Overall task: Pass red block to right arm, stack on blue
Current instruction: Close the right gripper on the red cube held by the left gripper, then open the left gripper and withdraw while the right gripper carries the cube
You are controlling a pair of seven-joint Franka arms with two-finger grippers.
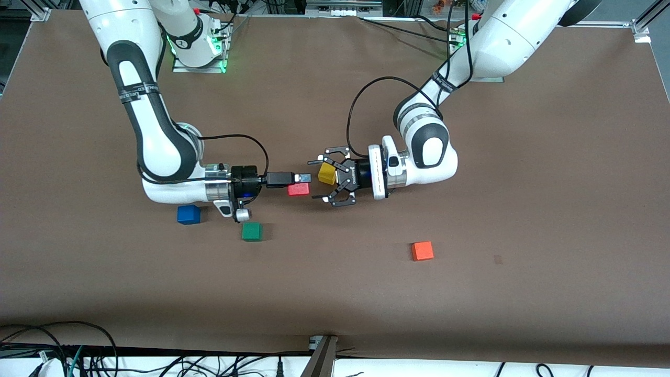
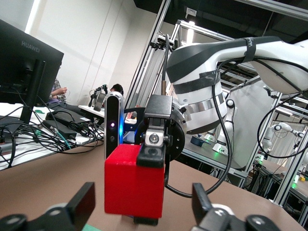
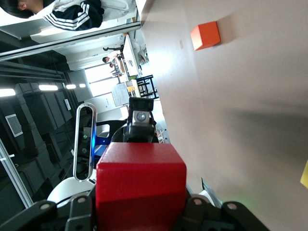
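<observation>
Deep red and held clear of the table, the red block (image 1: 298, 189) sits pinched between the slim black fingers of the right gripper (image 1: 302, 183), over the middle of the brown table (image 1: 523, 209). The left wrist view shows one finger (image 2: 151, 156) pressed flat against the cube's face, so the grip looks square rather than on a corner.

Just beside it, the left gripper (image 1: 320, 179) has its linkage claw spread wide, fingertips (image 2: 82, 202) standing off either side of the cube and not touching it. The hand-over looks done on the giving side; how much air lies between those tips and the block is hard to judge from these angles.

The blue block (image 1: 188, 214) lies on the table just under the right arm's wrist, nearer the front camera, with a green cube (image 1: 252, 231) close beside it. A yellow cube (image 1: 327, 173) shows at the left claw, apparently resting on the table under it. An orange cube (image 1: 422, 251) lies well apart toward the left arm's end.

To do this step well, the left arm should draw straight back along its own axis before the right arm moves, so a spread finger cannot clip the cube. The right arm then has to turn its wrist downward and carry the block over the blue one, keeping clear of the green cube, lining up the edges and lowering until the faces meet before letting go.
</observation>
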